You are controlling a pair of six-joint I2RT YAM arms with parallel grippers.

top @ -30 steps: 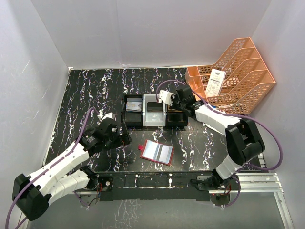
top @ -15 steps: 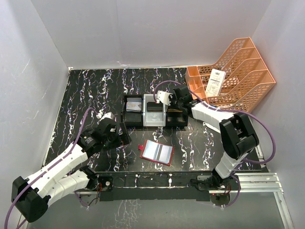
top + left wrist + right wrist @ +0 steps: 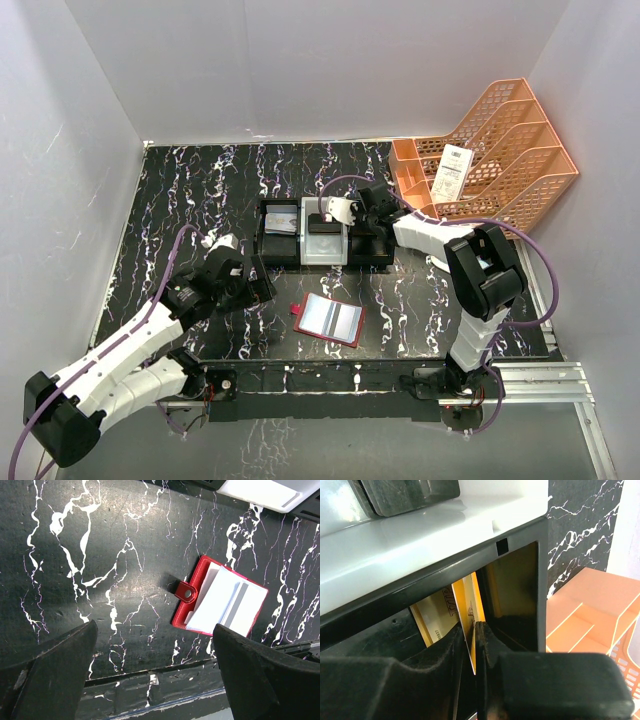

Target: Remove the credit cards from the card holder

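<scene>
No text reads clearly. White label [image 3: 455,172] on the orange rack [image 3: 520,150], far right corner: dark print, too small. Orange-gold card [image 3: 436,617]: letters and small digits, sideways, illegible.

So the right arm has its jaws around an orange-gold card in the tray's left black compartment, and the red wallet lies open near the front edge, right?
Wrong compartment: the right arm, jaws slightly open around the orange-gold card, is in the tray's right black compartment, nearest the orange rack; the right wrist view shows it. The red wallet does lie open near the front edge.
</scene>
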